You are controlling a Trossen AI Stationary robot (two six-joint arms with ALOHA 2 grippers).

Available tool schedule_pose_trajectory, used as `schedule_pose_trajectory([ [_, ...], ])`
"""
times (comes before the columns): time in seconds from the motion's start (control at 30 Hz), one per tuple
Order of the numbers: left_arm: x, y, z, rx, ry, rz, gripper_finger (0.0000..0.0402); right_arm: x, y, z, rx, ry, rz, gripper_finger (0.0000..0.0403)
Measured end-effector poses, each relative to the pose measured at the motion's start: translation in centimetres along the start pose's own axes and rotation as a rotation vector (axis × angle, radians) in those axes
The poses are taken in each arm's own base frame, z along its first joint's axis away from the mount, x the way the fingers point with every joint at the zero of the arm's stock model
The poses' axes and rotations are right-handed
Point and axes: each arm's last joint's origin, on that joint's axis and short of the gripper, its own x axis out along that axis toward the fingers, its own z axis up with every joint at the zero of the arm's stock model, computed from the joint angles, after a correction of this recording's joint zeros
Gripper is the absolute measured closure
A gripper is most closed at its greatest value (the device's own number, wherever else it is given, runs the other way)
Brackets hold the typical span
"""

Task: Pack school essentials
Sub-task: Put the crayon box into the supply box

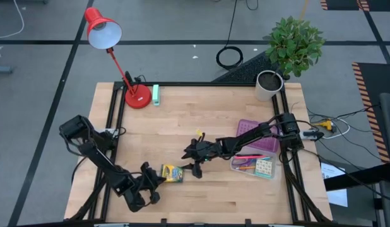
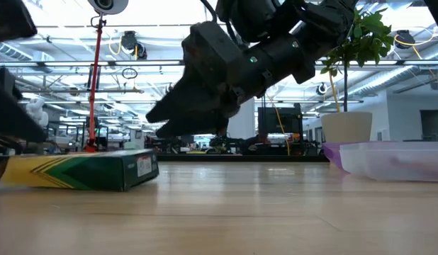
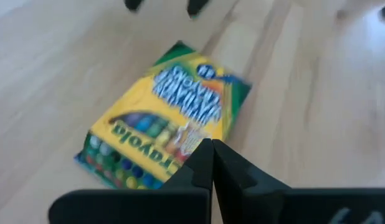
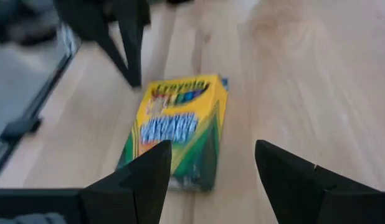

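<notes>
We see the crayon box [image 1: 172, 173] flat on the table [image 1: 201, 120]; right claw [image 1: 196, 159] spread for grasping, left claw [image 1: 152, 180] pressed together beside it.

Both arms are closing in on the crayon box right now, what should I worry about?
The right gripper, open, and the left gripper, shut, flank the crayon box from opposite sides, so they may collide over it.

The box lies flat on the table; a low grasp may just shove it along the wood.

The purple tray already holds pencils and a patterned pack, so a dropped box could land on them.
</notes>
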Motion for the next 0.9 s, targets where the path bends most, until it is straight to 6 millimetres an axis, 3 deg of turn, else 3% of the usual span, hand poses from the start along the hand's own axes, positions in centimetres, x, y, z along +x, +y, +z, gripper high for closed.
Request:
schedule_pose_trajectory([
  [0.3, -1.6, 0.0, 0.6, -0.032, 0.016, -0.031, 0.0396, 0.1, 1.3, -0.7, -0.216, 0.032, 0.025, 0.0167],
  [0.53, -2.3, -0.3, -0.5, -0.088, 0.103, -0.07, 0.0396, 0.1, 3.0, -0.9, -0.318, -0.027, -0.03, 0.0085],
  [0.67, -1.4, 0.0, -1.5, -0.082, 0.15, -0.036, 0.0396, 0.1, 3.5, -0.5, -0.29, -0.086, -0.033, 0.0051],
  [0.9, 0.9, 0.7, -1.9, -0.047, 0.14, 0.048, 0.0396, 0.7, 3.2, -1.3, -0.259, -0.053, -0.037, 0.0046],
])
